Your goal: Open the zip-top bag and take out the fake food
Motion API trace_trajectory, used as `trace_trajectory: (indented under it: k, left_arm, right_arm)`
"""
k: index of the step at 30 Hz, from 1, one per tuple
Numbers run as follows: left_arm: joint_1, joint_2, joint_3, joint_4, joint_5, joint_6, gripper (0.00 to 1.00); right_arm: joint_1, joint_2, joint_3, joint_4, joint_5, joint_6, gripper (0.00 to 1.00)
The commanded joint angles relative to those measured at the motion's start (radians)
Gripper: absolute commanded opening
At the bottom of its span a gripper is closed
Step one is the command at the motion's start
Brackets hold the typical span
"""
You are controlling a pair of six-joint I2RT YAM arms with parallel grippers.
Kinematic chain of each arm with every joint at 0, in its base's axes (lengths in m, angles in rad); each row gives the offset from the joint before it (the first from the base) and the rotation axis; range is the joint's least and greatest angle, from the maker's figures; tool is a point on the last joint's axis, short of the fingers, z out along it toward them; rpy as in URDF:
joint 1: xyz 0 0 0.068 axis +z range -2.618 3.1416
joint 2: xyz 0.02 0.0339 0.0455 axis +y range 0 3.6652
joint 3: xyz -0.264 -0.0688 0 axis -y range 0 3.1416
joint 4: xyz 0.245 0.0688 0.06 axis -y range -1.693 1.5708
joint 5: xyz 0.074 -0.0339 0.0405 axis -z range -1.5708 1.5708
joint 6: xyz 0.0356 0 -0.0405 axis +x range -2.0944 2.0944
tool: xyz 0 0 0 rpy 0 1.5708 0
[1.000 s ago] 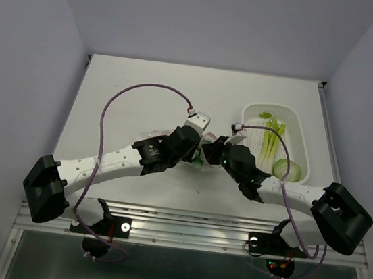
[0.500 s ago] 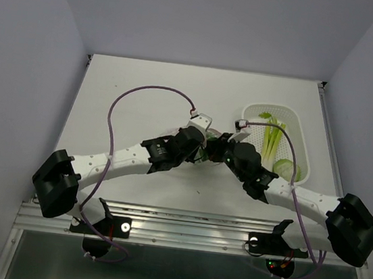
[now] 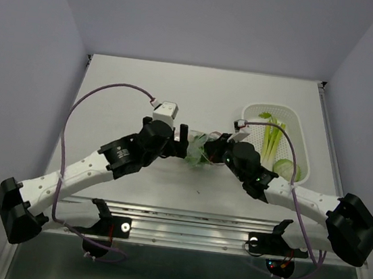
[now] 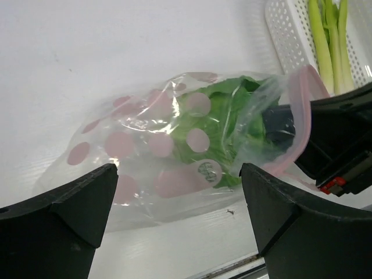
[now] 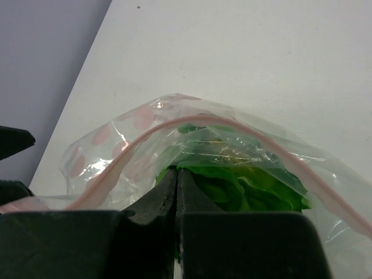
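The table (image 3: 146, 80) carries a tray (image 3: 307, 154) at its right edge, with stalks (image 3: 273, 140) and a round piece (image 3: 283, 168) already in it. The bag (image 4: 151, 145) lies mid-table, just left of the tray, with its mouth toward the tray and a green leaf (image 4: 218, 116) inside. The left gripper (image 4: 177, 174) stands just left of the bag, jaws spread wide, holding nothing. The right gripper (image 5: 176, 174) is clamped tight at the mouth, under the arching zip strip (image 5: 145, 131). Whether it pinches a lip or the leaf itself is hard to tell through the plastic.

Nothing pins the bag now. If the right gripper draws back, the bag would likely slide along with the leaf rather than give it up. The slack mouth may also sag shut.

A second ago the left gripper was closed and pressed up beside the right, hiding the bag from above. It has since let go, opened fully and swung left, so the bag shows between them.
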Motion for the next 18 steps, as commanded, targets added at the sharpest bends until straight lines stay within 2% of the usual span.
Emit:
trace_trajectory:
  k: [1, 2, 3, 6, 7, 10, 18]
  left_arm:
    - [0.150, -0.079, -0.047, -0.086, -0.001, -0.158, 0.99]
    - [0.200, -0.093, -0.060, -0.090, 0.074, -0.168, 0.99]
    - [0.296, -0.099, -0.069, -0.087, 0.109, -0.168, 0.99]
    - [0.416, -0.092, -0.097, -0.050, 0.229, -0.163, 0.99]
    - [0.486, -0.071, -0.097, -0.021, 0.266, -0.157, 0.99]
    - [0.582, 0.007, -0.094, 0.041, 0.456, -0.113, 0.99]
    - [0.662, 0.167, -0.116, 0.170, 0.712, -0.108, 0.99]
  right_arm:
    - [0.002, -0.013, 0.014, 0.053, -0.018, -0.001, 0.01]
    - [0.002, -0.011, 0.011, 0.053, -0.026, -0.002, 0.01]
    - [0.002, -0.013, 0.008, 0.053, -0.031, -0.004, 0.01]
    - [0.002, -0.016, 0.002, 0.055, -0.049, -0.002, 0.01]
    - [0.002, -0.014, -0.002, 0.055, -0.055, -0.004, 0.01]
    - [0.002, -0.017, -0.010, 0.056, -0.066, -0.019, 0.01]
    - [0.002, -0.019, -0.016, 0.055, -0.071, -0.030, 0.01]
